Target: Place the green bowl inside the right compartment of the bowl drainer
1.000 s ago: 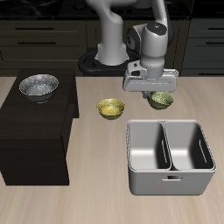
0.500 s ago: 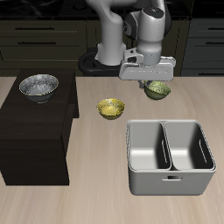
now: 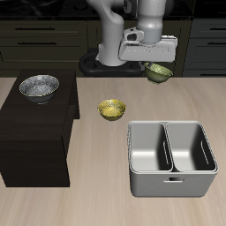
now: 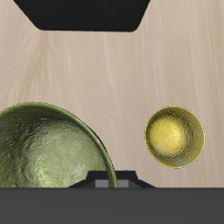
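Note:
The green bowl (image 3: 160,72) hangs tilted in the air, well above the table, behind the bowl drainer (image 3: 173,184). My gripper (image 3: 152,65) is shut on its rim. In the wrist view the green bowl (image 4: 44,154) fills the space close beside my fingers (image 4: 106,182), and its mottled inside shows. The drainer is a light grey tub with two deep wells, both of them bare, nearer the table's front edge than the gripper.
A yellow-gold bowl (image 3: 111,109) (image 4: 174,136) sits on the table beside the drainer's back corner. A dark low cabinet (image 3: 33,132) (image 4: 84,14) stands at the table's side with a silver speckled bowl (image 3: 39,86) on top.
My gripper has risen steadily with the green bowl, lifting it from the table surface to well above it. The bowl now hangs tilted.

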